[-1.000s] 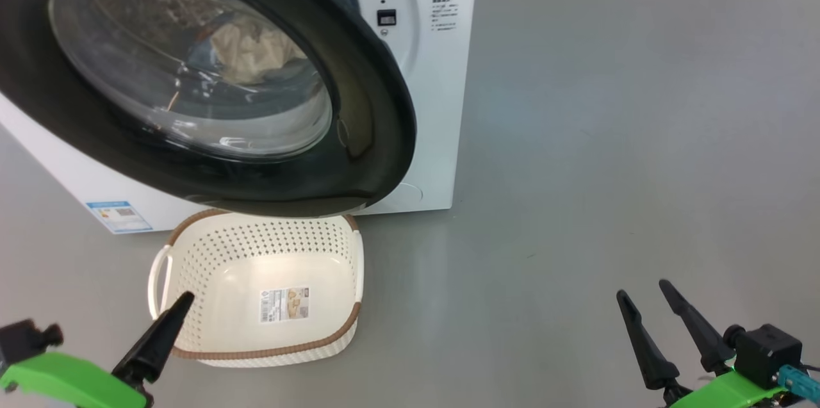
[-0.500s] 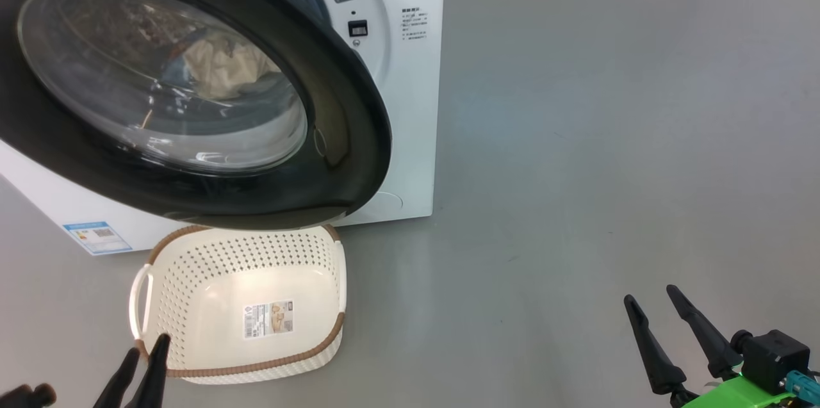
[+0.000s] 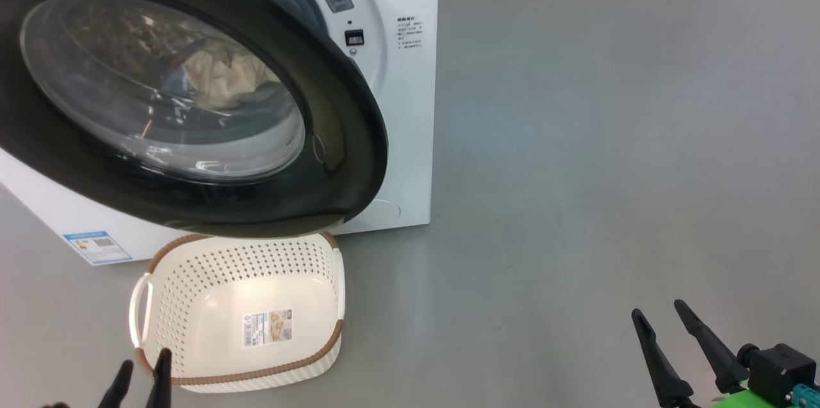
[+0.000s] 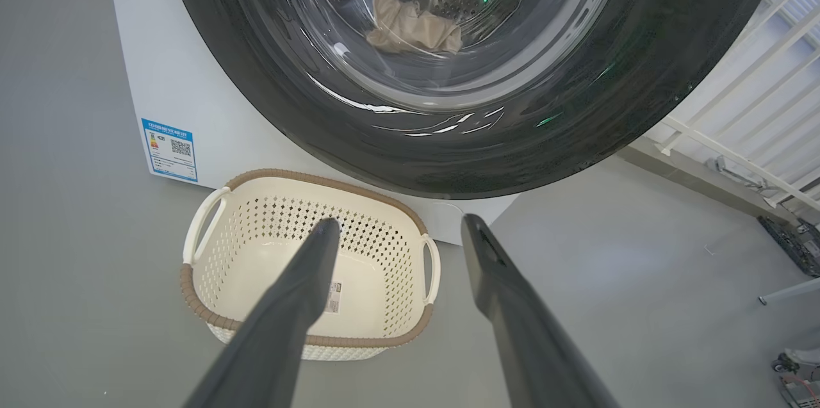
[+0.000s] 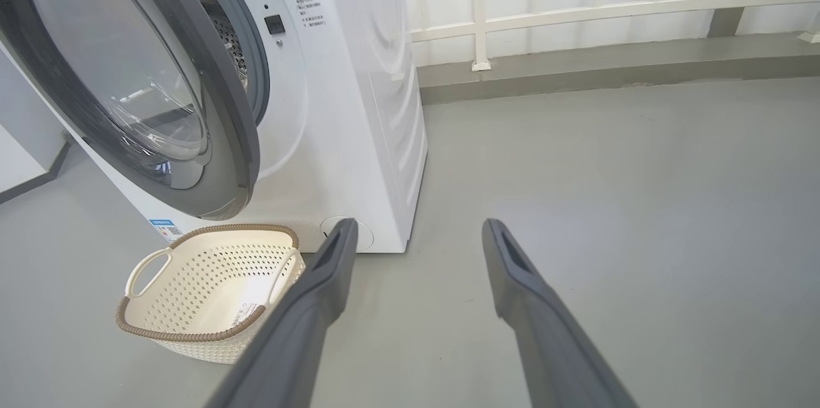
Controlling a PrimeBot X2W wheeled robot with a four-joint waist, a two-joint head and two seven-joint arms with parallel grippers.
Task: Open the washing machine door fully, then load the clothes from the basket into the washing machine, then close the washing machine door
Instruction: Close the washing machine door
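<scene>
The left gripper (image 3: pixel 142 360) pokes up at the lower left of the head view, fingers spread and holding nothing. Its tips overlap the near rim of the basket (image 3: pixel 211 267). In its own wrist view the left gripper (image 4: pixel 398 222) stands just as wide, one finger over the basket (image 4: pixel 307 176) and the other over bare floor (image 4: pixel 608 280). The right gripper (image 3: pixel 656 307) sits at the lower right, well apart from everything, also spread and with nothing between its fingers.

The basket's sticker (image 3: pixel 268 326) shows on its bottom. Above its far edge hangs the washing machine door (image 3: pixel 359 139), face-on in the head view. Through the glass the left wrist view gives the clothes (image 4: pixel 413 27) as a cream bundle inside the drum.

The right wrist view, past the right gripper (image 5: pixel 419 222), shows the door (image 5: pixel 237 139) edge-on. It stands away from the front of the washing machine (image 5: pixel 359 107), with the grey gasket (image 5: pixel 253 75) in the gap, and a white railing (image 5: pixel 576 11) runs behind.
</scene>
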